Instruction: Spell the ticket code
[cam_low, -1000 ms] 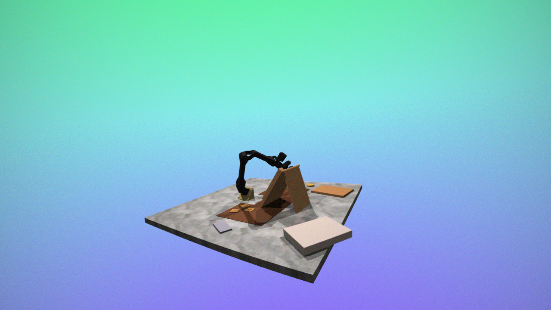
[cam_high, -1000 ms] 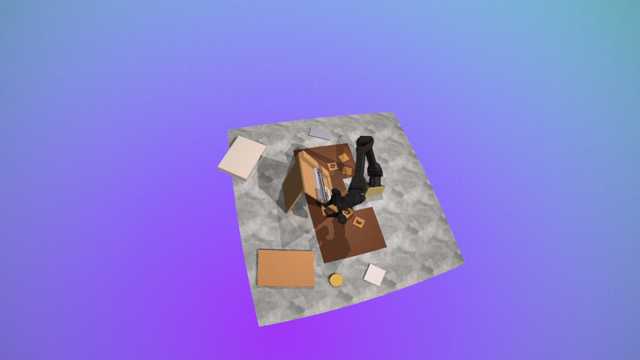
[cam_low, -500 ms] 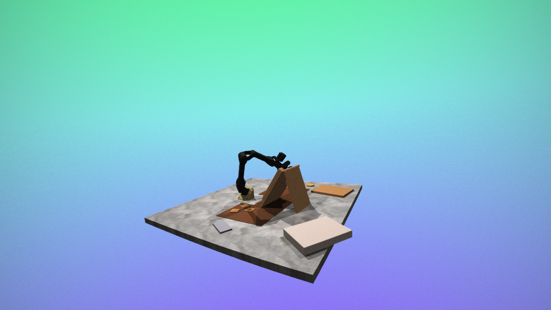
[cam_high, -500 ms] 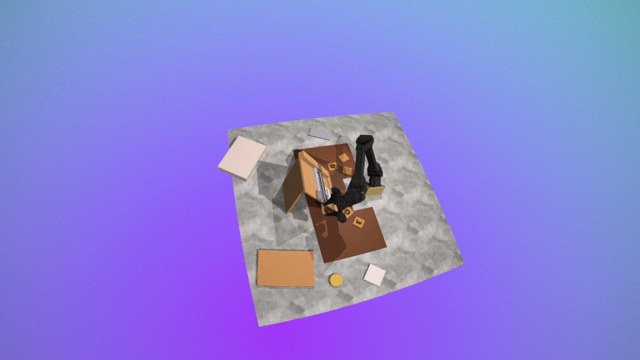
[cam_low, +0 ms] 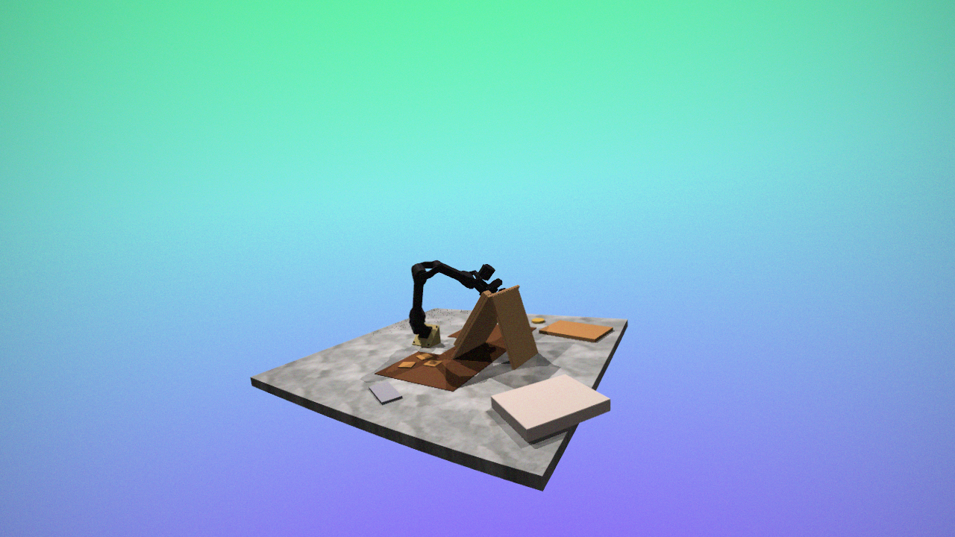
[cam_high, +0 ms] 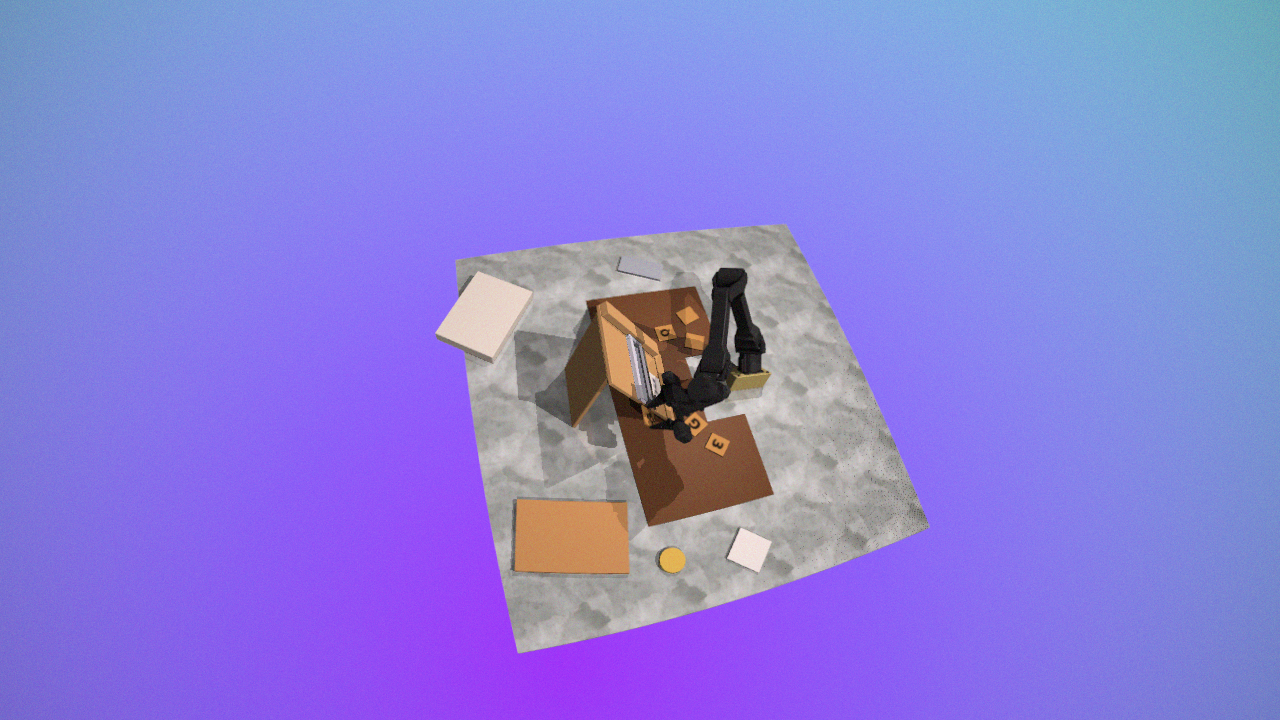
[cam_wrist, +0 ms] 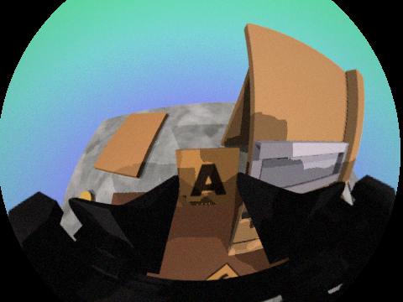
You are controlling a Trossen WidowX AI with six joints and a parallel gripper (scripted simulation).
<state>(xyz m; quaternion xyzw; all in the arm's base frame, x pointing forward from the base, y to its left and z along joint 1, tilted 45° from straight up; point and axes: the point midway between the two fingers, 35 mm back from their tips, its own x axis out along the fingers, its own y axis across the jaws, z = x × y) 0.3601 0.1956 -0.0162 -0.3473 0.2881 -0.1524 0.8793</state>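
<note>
My gripper [cam_wrist: 207, 178] is shut on the letter tile A [cam_wrist: 208, 157], which stands upright and unrotated in the wrist view. The tile is left of the grey rail [cam_wrist: 319, 148] [cam_high: 637, 368], with a gap between them. The rail is fixed on the leaning board [cam_wrist: 294, 96] [cam_high: 617, 358] [cam_low: 474, 326]. A G tile [cam_high: 695, 424] and a tile like a 3 [cam_high: 716, 444] lie near the arm. A Q-like tile [cam_high: 665, 332] lies at the far end beside two tiles with no readable mark [cam_high: 687, 315]. The ticket's print cannot be read; the right finger partly covers dark marks low on the board.
A brown mat [cam_high: 716, 483] lies under the board. On the counter [cam_high: 832, 429] are an orange slab [cam_high: 571, 535] [cam_wrist: 132, 144], a yellow disc [cam_high: 672, 559], a white square [cam_high: 749, 549], a grey plate [cam_high: 640, 267] [cam_low: 386, 391] and a cream block [cam_high: 485, 315] [cam_low: 550, 402] overhanging the edge.
</note>
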